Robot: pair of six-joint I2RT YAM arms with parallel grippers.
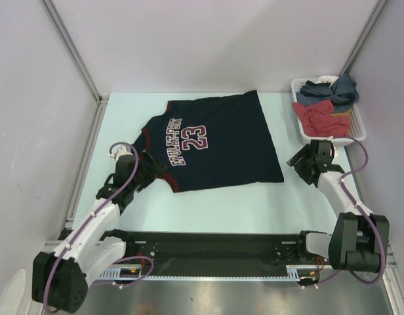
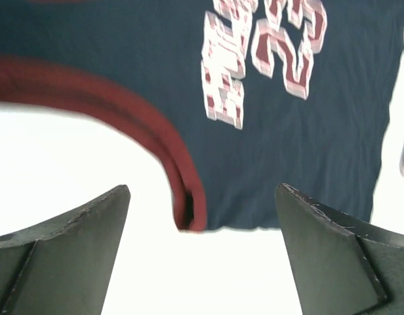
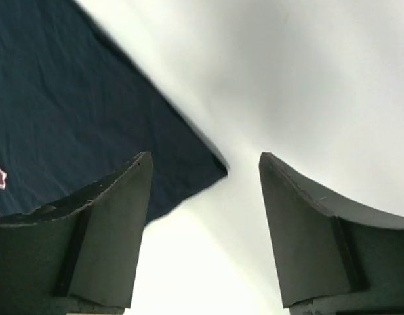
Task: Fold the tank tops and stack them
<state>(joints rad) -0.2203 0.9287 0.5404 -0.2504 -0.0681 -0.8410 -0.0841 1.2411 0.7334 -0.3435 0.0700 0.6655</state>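
A dark navy tank top (image 1: 218, 141) with reddish trim, white-and-red lettering and a "23" lies spread flat mid-table. My left gripper (image 1: 151, 172) hovers open at its near-left corner. In the left wrist view the red-trimmed armhole edge (image 2: 182, 190) sits between the wide-apart fingers (image 2: 84, 243) of that gripper (image 2: 202, 190), touching neither. My right gripper (image 1: 300, 164) stands open just right of the near-right hem corner. In the right wrist view that corner (image 3: 208, 164) lies between the jaws of the right gripper (image 3: 205, 157), ungripped. A slate-blue top (image 1: 333, 92) lies crumpled in the basket.
A white basket (image 1: 361, 128) stands at the back right. It also holds a red garment (image 1: 320, 118) and a bit of white cloth (image 1: 328, 79). Grey walls with metal rails close the left, back and right sides. A black base rail (image 1: 215, 252) runs along the near edge.
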